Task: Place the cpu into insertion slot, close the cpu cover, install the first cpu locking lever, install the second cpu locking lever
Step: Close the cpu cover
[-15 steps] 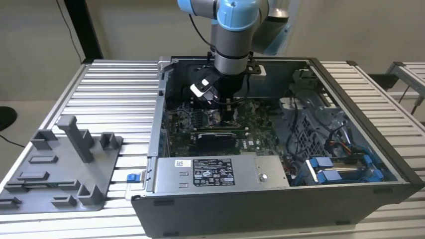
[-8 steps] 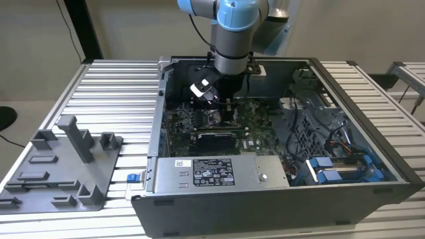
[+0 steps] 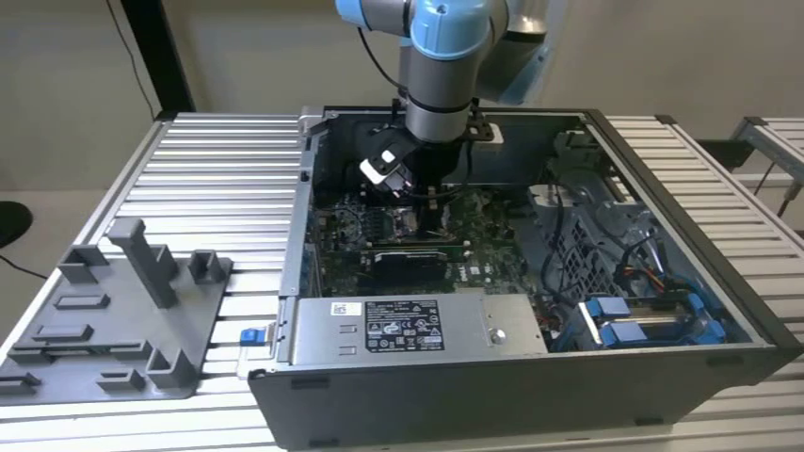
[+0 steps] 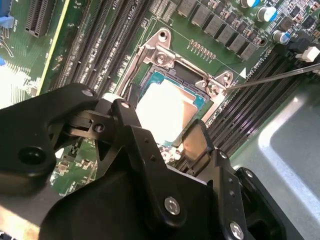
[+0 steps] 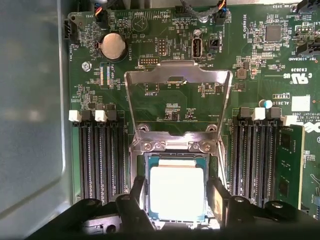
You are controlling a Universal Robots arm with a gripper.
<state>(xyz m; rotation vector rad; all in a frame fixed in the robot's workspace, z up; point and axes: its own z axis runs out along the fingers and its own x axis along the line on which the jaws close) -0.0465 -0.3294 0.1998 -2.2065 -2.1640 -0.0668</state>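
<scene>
- my gripper [image 5: 177,202] sits over the cpu [image 5: 176,182] in the insertion slot [image 5: 175,146]; cannot tell if it grips.
- cpu cover [image 5: 150,74] stands raised behind the slot; i'd keep the cpu flat and not force it.

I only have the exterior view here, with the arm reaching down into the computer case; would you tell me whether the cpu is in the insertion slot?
Observer: Yes, in both wrist views the cpu lies flat inside the insertion slot, with the gripper right at it.
Operator: Thank you; is the cpu cover down?
Observer: No, in the first wrist view the cpu cover stands swung open, clear of the cpu.
</scene>
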